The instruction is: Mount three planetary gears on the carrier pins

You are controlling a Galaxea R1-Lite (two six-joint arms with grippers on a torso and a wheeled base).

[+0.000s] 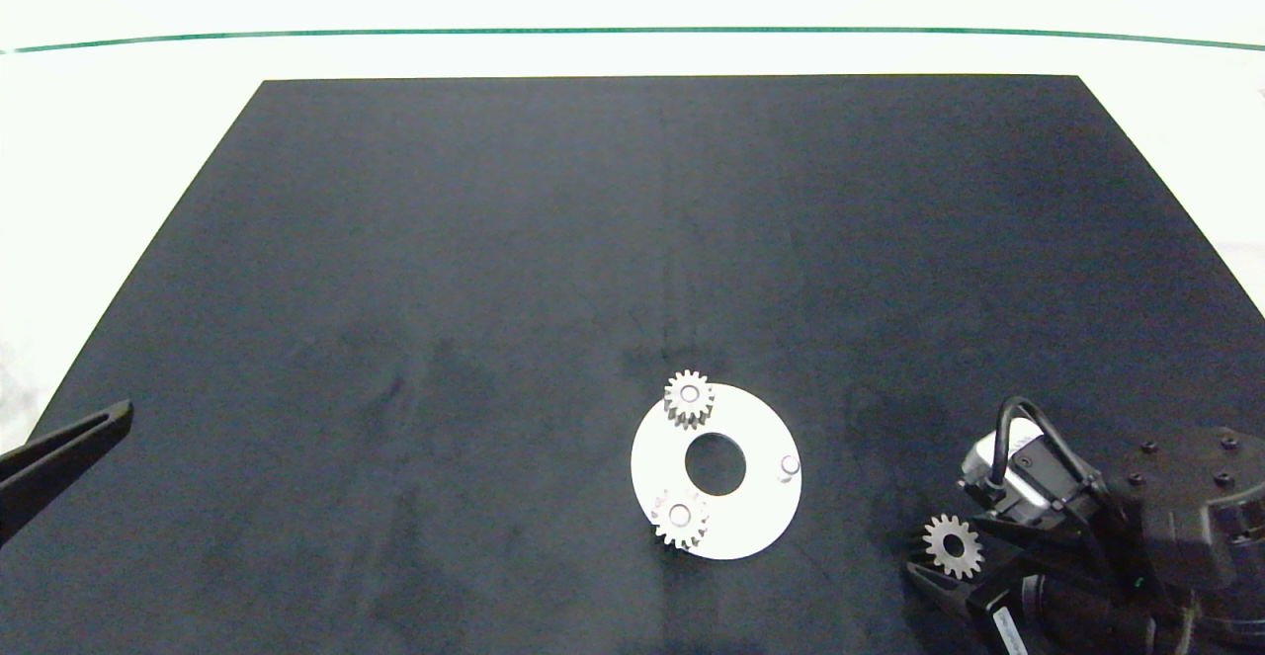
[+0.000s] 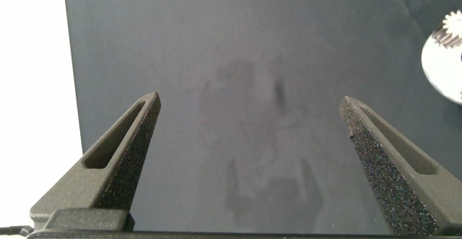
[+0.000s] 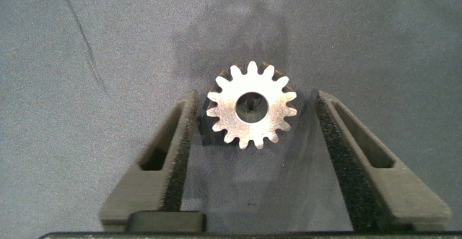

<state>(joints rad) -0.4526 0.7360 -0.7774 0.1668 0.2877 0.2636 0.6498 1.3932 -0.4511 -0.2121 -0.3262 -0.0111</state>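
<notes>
- Head view is showing 3 planetary gears: 1 gear (image 1: 689, 398) sitting on the far pin of the white disc (image 1: 761, 527), 1 gear (image 1: 680, 518) sitting on the near-left pin, and 1 loose gear (image 1: 953, 545) lying off the disc to the right, well apart from it.
- 3 carrier pins in all are standing in a triangle around the disc's centre hole; 2 are showing only as pale tops through the gear bores, and 1 bare pin (image 1: 790, 464) is standing uncovered on the disc's right side.
- 1 black mat (image 1: 494, 240) is covering the table; the disc is lying flat on it.
- Right gripper (image 3: 251, 116) is sitting at the near right of the mat, its 2 fingers parted moderately, wider than the gear.
- Right wrist view is showing the loose gear (image 3: 252, 113) lying flat between the 2 pads; 1 pad (image 3: 186, 152) is appearing to touch or nearly touch the teeth, and a narrow gap is showing at the other pad (image 3: 336, 159). Firm contact cannot be told.
- Left gripper (image 2: 249, 109) is hanging at the left edge of the mat, fingers spread wide, holding nothing and touching nothing; only the disc's edge (image 2: 437, 69) is showing at its view's margin.
</notes>
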